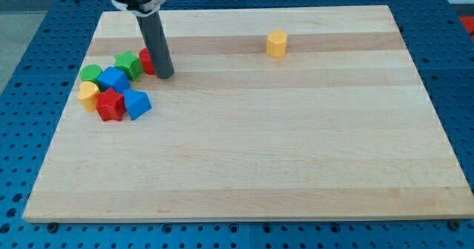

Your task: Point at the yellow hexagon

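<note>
The yellow hexagon (pixel 276 44) stands alone near the top of the wooden tabletop (pixel 244 160), right of centre. My tip (pixel 164 76) rests at the view's left, well apart from it, just beside a red block (pixel 147 61) in the cluster with a green star (pixel 129 64) and blue blocks (pixel 113 78). The arm carries no fingers, only the rod.

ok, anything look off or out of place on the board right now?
Nothing damaged or tipped. Only oddity: the yellow hexagon sits alone near the view's top, right of centre, while the other blocks bunch at the view's left. My tip is by that bunch, against a red block, far from the hexagon.
</note>
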